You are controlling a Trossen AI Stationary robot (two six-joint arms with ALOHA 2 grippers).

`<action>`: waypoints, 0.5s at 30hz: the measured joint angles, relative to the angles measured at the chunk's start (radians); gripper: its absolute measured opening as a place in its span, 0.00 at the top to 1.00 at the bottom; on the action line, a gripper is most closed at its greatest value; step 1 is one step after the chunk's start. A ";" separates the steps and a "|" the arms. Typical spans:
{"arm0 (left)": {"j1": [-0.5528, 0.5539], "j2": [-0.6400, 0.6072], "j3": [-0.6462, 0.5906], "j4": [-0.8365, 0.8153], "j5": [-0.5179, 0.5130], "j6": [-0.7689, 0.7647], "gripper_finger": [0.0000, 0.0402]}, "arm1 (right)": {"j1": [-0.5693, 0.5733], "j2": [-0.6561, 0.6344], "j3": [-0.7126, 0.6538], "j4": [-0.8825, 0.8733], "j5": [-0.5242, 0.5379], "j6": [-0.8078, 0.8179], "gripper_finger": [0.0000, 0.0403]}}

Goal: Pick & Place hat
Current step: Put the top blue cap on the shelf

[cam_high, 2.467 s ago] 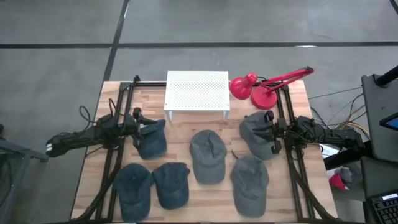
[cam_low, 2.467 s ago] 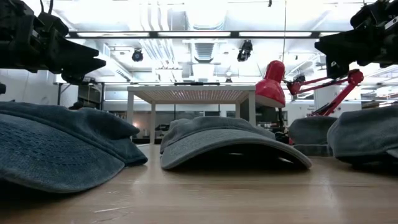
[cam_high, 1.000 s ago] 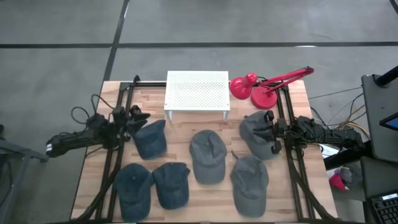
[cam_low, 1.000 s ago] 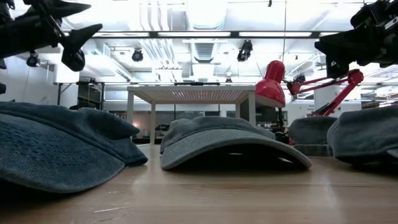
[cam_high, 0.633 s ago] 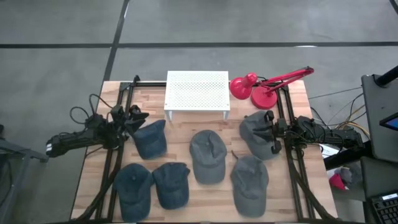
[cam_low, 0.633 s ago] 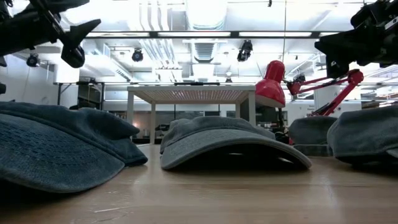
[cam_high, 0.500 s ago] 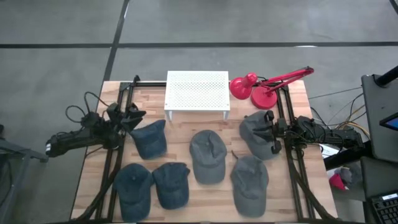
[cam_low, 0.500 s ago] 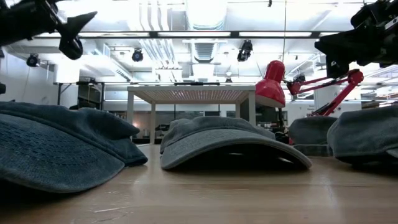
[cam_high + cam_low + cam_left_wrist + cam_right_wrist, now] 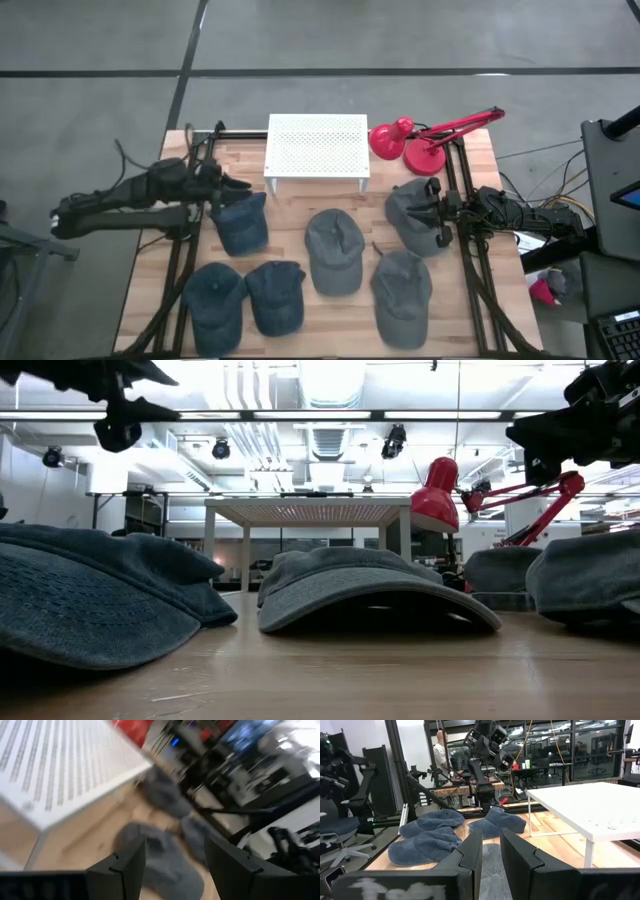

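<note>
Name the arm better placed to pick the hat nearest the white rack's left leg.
Left, probably. The left gripper hangs open directly beside that hat, near the white rack. The right gripper sits across the table over another hat.

Six hats crowd the surface (image 9: 290, 205), leaving narrow bare strips between them. The widest open wood lies in front of the white perforated stand (image 9: 317, 148), between the dark blue hat (image 9: 242, 222) on the left and the grey hat (image 9: 414, 216) on the right, above the middle grey hat (image 9: 334, 250). The stand blocks the back centre; the red desk lamp (image 9: 420, 140) fills the back right corner. Black rails (image 9: 180, 250) fence both sides.
</note>
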 joint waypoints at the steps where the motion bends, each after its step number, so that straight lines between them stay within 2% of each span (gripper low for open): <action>1: 0.000 0.028 0.032 -0.038 0.000 -0.017 0.50 | 0.000 0.000 0.000 0.000 0.000 0.000 0.84; 5: -0.001 0.117 0.149 -0.170 -0.042 -0.092 0.50 | 0.000 0.000 0.000 0.000 0.000 0.000 0.84; 10: -0.001 0.181 0.265 -0.381 -0.177 -0.228 0.50 | 0.000 0.000 0.000 0.000 0.000 0.000 0.84; 13: -0.001 0.202 0.297 -0.516 -0.226 -0.342 0.50 | 0.000 0.000 0.000 -0.001 0.000 0.000 0.84; 15: -0.001 0.206 0.298 -0.532 -0.227 -0.387 0.50 | 0.000 0.000 0.000 -0.001 0.000 0.000 0.84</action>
